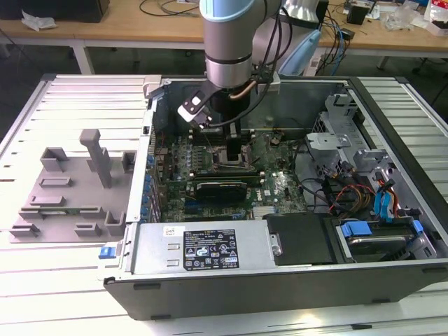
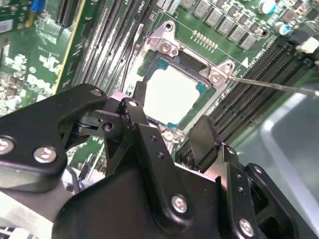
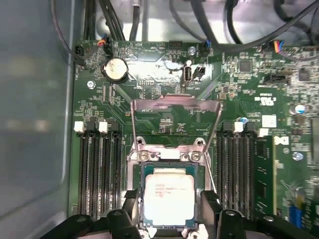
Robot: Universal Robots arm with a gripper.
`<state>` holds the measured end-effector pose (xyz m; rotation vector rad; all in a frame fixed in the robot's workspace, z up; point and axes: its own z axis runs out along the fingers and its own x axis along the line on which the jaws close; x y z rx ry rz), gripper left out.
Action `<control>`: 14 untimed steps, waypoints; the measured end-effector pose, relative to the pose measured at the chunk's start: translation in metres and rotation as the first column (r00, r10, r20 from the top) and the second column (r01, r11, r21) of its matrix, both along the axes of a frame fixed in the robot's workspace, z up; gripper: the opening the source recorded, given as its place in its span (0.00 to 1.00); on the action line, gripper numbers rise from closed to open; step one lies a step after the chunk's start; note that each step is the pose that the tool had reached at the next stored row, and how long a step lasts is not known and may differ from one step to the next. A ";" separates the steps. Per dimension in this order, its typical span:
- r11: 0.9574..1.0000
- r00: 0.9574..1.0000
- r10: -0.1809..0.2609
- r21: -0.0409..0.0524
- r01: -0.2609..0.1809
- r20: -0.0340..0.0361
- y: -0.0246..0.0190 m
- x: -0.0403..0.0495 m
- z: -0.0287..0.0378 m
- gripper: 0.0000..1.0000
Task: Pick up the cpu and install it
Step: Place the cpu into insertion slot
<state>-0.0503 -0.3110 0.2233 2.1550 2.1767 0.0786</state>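
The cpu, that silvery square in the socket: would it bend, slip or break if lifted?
The cpu looks like a flat plate with a metal top, so probably stiff. That smooth lid may be slippery. Thin and flat, it likely won't roll, and its thin green rim could be delicate.

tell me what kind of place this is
Probably a robotics lab: a robot arm reaches into an open computer case lying on a slatted white table, with cable-strewn workbenches behind.

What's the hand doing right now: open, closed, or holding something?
Hand: straddles the cpu lying in the socket; whether it grips the cpu or is open cannot be told.
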 end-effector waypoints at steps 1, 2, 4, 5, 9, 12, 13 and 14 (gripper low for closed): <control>1.000 1.000 0.000 0.000 0.000 0.000 0.0000 0.0000 0.0011 0.61; 1.000 1.000 0.000 0.000 0.000 0.000 0.0001 0.0001 0.0011 0.61; 1.000 1.000 0.000 0.000 0.000 0.000 0.0000 0.0000 0.0014 0.61; 1.000 1.000 0.000 0.000 0.000 0.000 0.0000 0.0000 0.0015 0.61; 1.000 1.000 0.000 0.000 0.000 0.000 0.0000 0.0000 0.0019 0.47; 1.000 1.000 0.000 0.000 0.000 0.000 0.0000 0.0000 0.0023 0.35; 1.000 1.000 0.000 0.000 0.000 0.000 0.0000 0.0000 0.0025 0.23; 1.000 1.000 0.000 0.000 0.000 0.000 0.0000 0.0000 0.0026 0.17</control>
